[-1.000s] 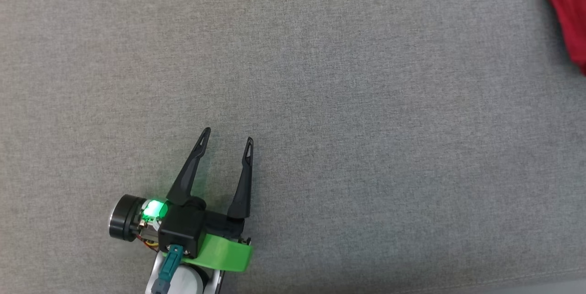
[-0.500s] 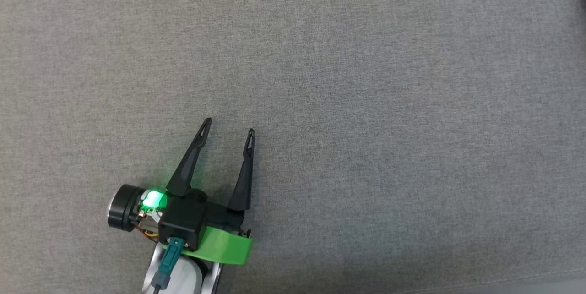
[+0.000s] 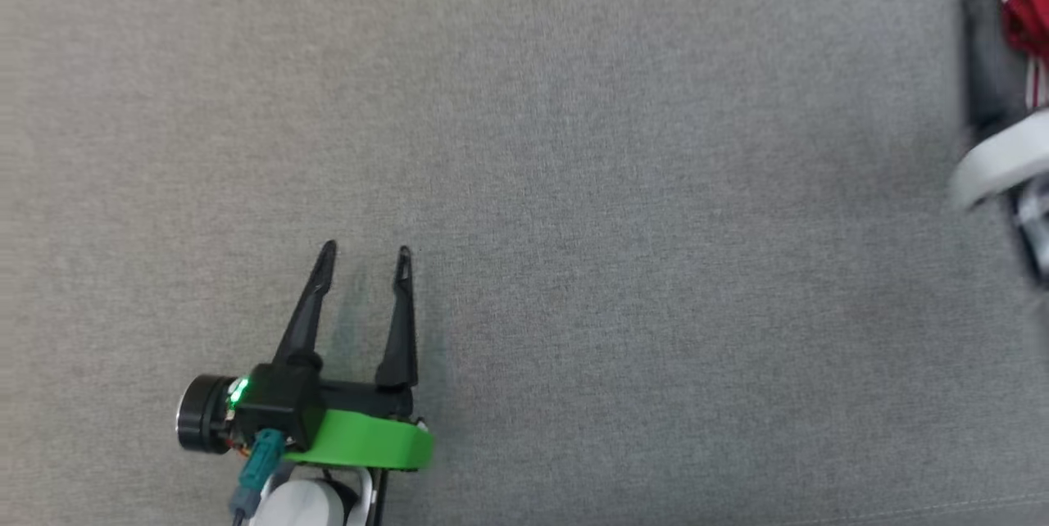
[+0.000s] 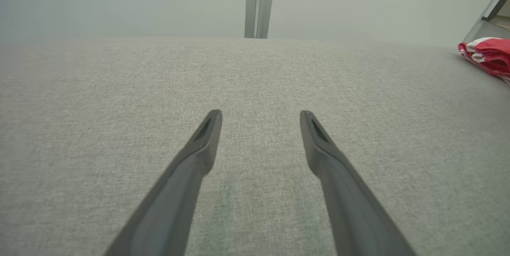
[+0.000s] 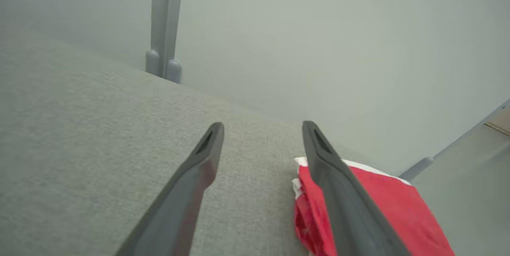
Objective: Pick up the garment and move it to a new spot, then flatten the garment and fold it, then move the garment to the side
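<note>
Folded red-and-white garment [image 5: 382, 200] lies at the grey table's [image 5: 79, 136] right edge. The left claw [image 3: 365, 251] and right claw [image 5: 263, 128] stand wide open, empty. Risk: right claw, close above the garment, snags it, undoing the fold or dragging it off

This looks like a robot test bay or lab rather than a home, though the close views leave that uncertain. A broad flat surface covered in grey woven fabric [image 3: 656, 182] is backed by a bare pale grey-green wall [image 5: 318, 28]. A grey metal upright post [image 4: 259, 4] with rounded feet stands at the surface's far edge. A slanted grey metal strut [image 4: 480, 24] shows at one side.
</note>
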Robot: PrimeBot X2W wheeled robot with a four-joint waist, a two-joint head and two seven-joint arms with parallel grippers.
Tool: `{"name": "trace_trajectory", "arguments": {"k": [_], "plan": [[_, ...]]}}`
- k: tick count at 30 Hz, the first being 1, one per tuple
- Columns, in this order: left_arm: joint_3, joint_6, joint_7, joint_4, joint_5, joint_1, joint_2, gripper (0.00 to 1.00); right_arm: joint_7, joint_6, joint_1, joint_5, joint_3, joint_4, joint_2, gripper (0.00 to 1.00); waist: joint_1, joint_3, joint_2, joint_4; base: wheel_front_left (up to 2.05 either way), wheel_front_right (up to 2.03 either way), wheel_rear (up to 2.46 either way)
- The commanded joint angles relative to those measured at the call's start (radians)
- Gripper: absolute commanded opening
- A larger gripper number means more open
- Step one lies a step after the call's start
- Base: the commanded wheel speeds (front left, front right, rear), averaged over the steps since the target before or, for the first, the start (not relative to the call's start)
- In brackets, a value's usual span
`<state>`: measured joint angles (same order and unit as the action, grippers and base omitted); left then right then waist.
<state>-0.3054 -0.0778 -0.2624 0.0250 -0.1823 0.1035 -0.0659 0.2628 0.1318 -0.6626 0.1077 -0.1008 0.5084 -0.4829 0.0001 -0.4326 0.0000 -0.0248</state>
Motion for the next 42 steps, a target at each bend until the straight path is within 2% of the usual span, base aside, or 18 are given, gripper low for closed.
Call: {"name": "trace_trajectory", "arguments": {"k": [1, 7, 11, 15, 23, 42], "plan": [[0.012, 0.000, -0.003, 0.010, -0.019, -0.026, 0.004, 1.00, 0.002, -0.002, 0.070, 0.017, -0.007, -0.037, 0.040, 1.00, -0.0001, 0.130, 0.0000, 0.018, 0.00, 0.00, 0.00], [0.081, 0.008, -0.003, 0.035, -0.047, -0.112, 0.007, 1.00, 0.002, -0.002, 0.324, 0.058, -0.011, -0.191, 0.228, 1.00, -0.0001, 0.297, 0.0000, 0.018, 0.00, 0.00, 0.00], [0.134, 0.029, -0.003, 0.039, -0.062, -0.214, 0.012, 1.00, 0.002, -0.002, 0.493, 0.036, -0.022, -0.277, 0.319, 1.00, -0.0001, 0.413, 0.0000, 0.009, 0.00, 0.00, 0.00], [0.180, 0.045, -0.003, 0.001, -0.053, -0.282, 0.014, 1.00, 0.002, -0.002, 0.620, 0.022, -0.018, -0.313, 0.374, 1.00, -0.0001, 0.472, 0.0000, 0.012, 0.00, 0.00, 0.00], [0.201, 0.093, -0.003, -0.058, -0.031, -0.385, 0.015, 1.00, 0.002, -0.002, 0.782, 0.003, -0.021, -0.375, 0.405, 1.00, -0.0001, 0.556, 0.0000, 0.018, 0.00, 0.00, 0.00], [0.199, 0.101, -0.003, -0.024, -0.036, -0.446, 0.015, 1.00, 0.002, -0.002, 0.847, 0.020, 0.036, -0.404, 0.409, 1.00, -0.0001, 0.606, 0.0000, -0.006, 0.00, 0.00, 0.00]]}}
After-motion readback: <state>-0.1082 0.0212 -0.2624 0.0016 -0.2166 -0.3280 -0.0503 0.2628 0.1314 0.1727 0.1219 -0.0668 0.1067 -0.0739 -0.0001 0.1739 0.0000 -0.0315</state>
